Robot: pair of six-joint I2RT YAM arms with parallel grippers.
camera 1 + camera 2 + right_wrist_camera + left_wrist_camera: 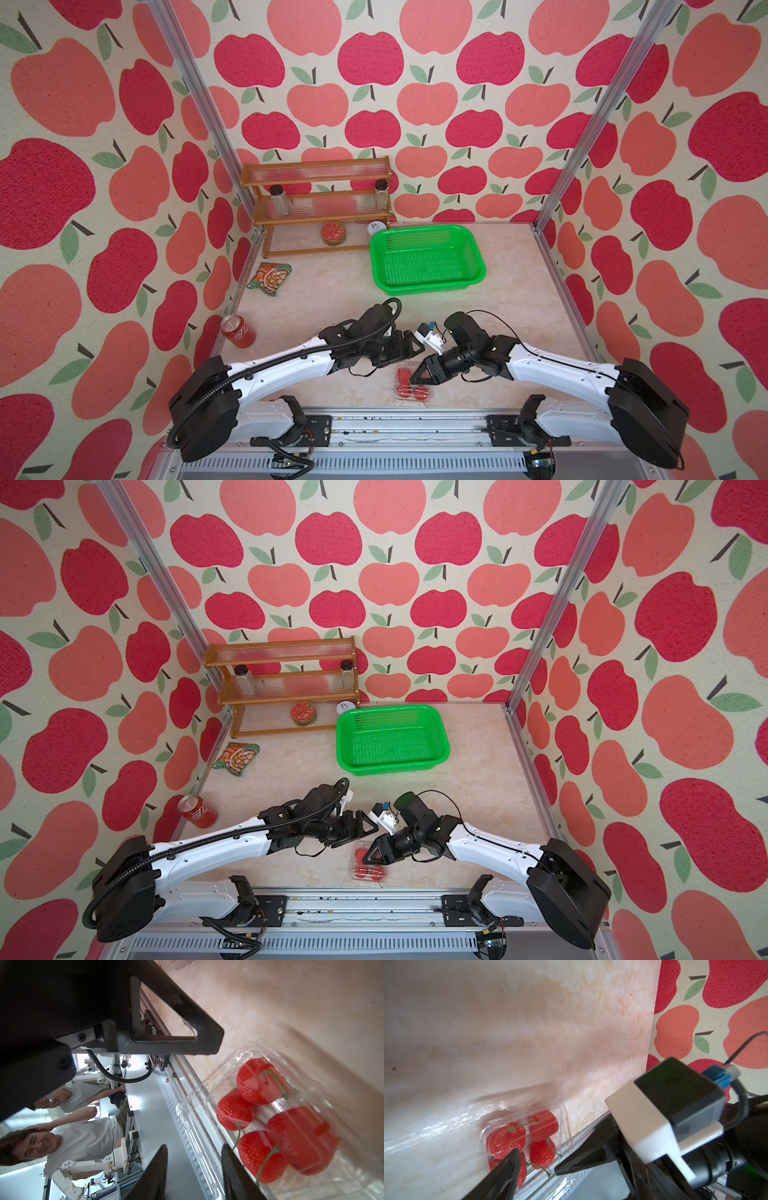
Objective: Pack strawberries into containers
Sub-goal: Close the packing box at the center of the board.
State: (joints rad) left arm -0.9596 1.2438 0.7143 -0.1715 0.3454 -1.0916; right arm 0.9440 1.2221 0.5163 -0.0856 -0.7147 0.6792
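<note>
Four strawberries (257,1084) are counted inside one clear ribbed container (199,1093), their thin green stems showing. A see-through lid appears to lie over them. The container sits at the front edge of the bench (332,299), just beside the metal rail (374,419) and between the two arms.

Right tool (194,1146): jaws partly spread, with the rail and the container's edge seen between them and nothing pinched. One finger (234,1172) stands at the container's rim; contact cannot be confirmed.

Left tool (411,345): jaws spread wide and holding nothing. It hangs over the container from the opposite side, tip to tip with the right tool. In the left wrist view one finger (508,1167) overlaps a corner of the container; whether it touches cannot be told.

Writing: the red soda can (237,331), standing upright at the bench's left edge, carries white script that is too small to read. The green and orange snack packet (270,278) behind it bears print that is likewise unreadable.

Other holders: a green perforated basket (478,253) stands at the back of the bench, well apart from the container. Beside it is a three-tier wooden rack (318,165). Two dark-capped jars (278,199) stand on its middle tier, and a red-topped tin (333,232) sits on the lowest.
</note>
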